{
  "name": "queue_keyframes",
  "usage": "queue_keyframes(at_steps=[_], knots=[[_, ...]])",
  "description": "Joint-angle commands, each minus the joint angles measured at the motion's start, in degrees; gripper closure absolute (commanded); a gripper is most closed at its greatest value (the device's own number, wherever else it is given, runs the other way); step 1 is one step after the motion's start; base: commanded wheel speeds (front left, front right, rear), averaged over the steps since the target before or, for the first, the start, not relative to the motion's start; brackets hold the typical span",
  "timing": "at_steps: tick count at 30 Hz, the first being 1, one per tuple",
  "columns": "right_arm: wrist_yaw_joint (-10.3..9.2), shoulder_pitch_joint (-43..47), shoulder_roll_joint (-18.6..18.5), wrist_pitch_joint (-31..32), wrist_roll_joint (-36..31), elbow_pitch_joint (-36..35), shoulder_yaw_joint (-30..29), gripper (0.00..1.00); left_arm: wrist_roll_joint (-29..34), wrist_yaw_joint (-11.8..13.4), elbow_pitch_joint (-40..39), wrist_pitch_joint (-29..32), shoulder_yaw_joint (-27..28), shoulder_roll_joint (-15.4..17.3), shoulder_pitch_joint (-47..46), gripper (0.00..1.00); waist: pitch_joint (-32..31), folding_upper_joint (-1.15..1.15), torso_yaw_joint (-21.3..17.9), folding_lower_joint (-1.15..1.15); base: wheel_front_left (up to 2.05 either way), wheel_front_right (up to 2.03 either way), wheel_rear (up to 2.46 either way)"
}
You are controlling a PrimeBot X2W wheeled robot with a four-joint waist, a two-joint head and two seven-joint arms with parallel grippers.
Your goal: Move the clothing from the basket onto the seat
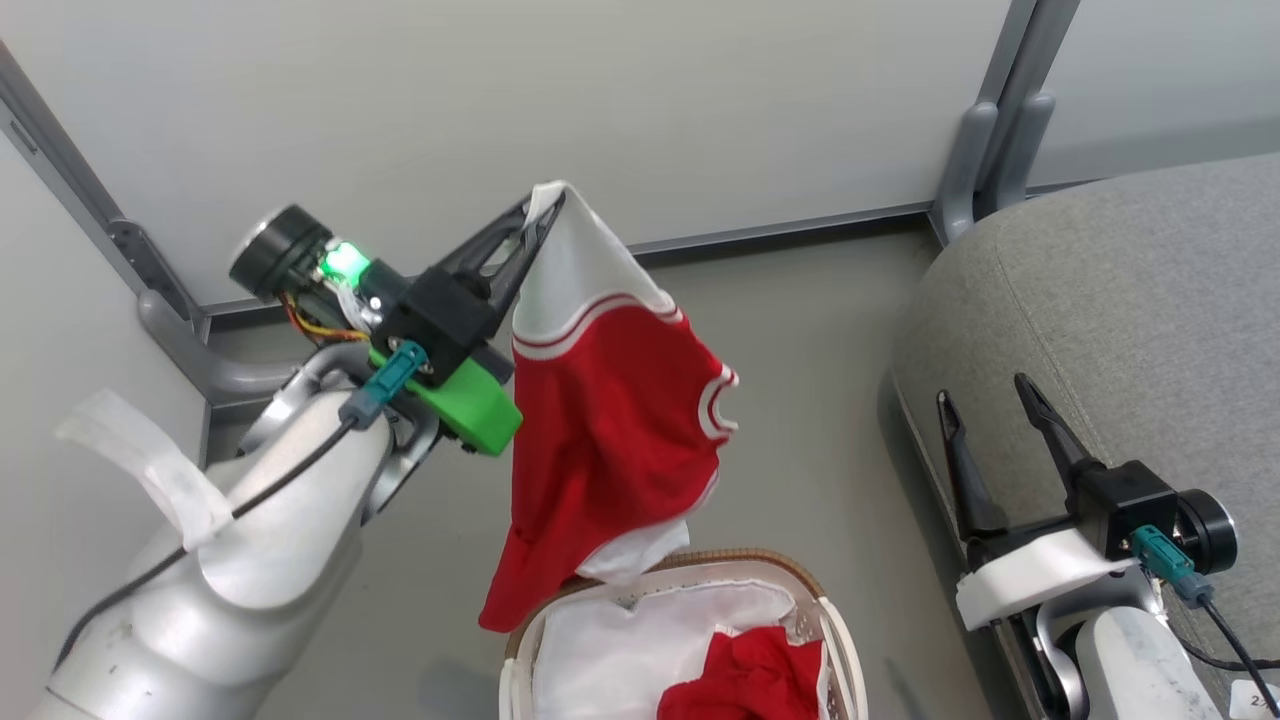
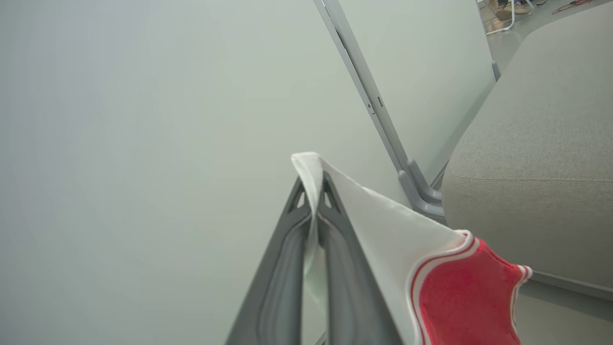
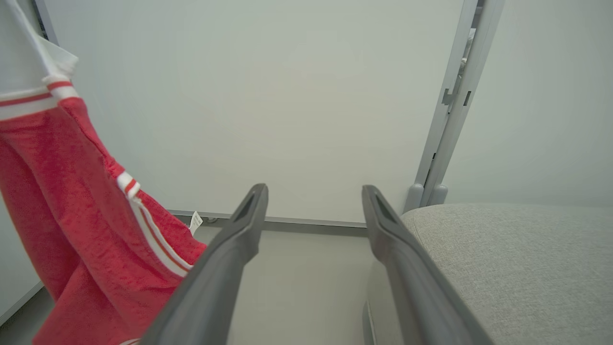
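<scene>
- Plainly, the left hand [image 1: 545, 205] is clenched on the white band of a red garment [image 1: 610, 400]. Its two dark fingers are pressed together, with the cloth pinched at their tips.
- In the left wrist view a fold of white fabric pokes out just above those fingertips. The garment's red part with its white-striped trim drapes off to the right.
- The red garment hangs free in the air from that grip, to the left of the seat [image 1: 1130, 320] and apart from it. The white band is uppermost and the red body falls below.
- Its lowest folds come down to the far left rim of the basket [image 1: 735, 557]. I cannot tell whether they touch it.
- The basket stands on the floor [image 1: 800, 420] at the near edge of the head view, between the two arms.
- Inside it, on the white liner [image 1: 620, 650], a second red piece [image 1: 745, 680] lies crumpled toward the near right side.
- The right hand [image 1: 983, 392] is released, its fingers spread with nothing between them. It hovers low just beside the seat's left edge.
- In the right wrist view one finger overlaps that edge, and contact cannot be judged.
- Pale wall panels [image 1: 500, 100] and a grey metal post [image 1: 1000, 120] stand at the far side, behind the seat and the hanging garment.
</scene>
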Motion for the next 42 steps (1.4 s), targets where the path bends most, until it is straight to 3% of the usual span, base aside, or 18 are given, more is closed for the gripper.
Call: queue_keyframes(at_steps=[1, 16, 36, 42], knots=[[-0.06, 1.05, -0.24, -0.26, 0.45, 0.14, 0.51, 0.00, -0.75, 0.04, -0.47, 0.32, -0.01, 0.65, -2.27, 1.00, -1.42, 0.00, -0.42, 0.00, 0.00, 0.00, 0.00], [-0.06, -0.34, -0.22, -0.26, 0.29, 0.21, 4.99, 0.00, -2.80, 0.03, 3.00, 0.36, 1.15, 1.81, -15.63, 1.00, -1.81, 0.00, -1.44, 0.00, 0.00, 0.00, 0.00], [-0.06, -6.73, -0.23, -0.26, 0.64, 3.82, 20.82, 0.00, -3.75, 0.48, 3.98, 3.10, -2.57, -3.30, -25.74, 1.00, -2.32, 0.00, 1.37, 0.00, 0.00, 0.00, 0.00], [-0.06, -10.87, -0.22, -0.26, -0.05, 6.07, 22.33, 0.00, -4.12, 0.50, 4.05, 3.72, -3.53, -5.74, -27.45, 1.00, -2.37, 0.00, 2.67, 0.00, 0.00, 0.00, 0.00]])
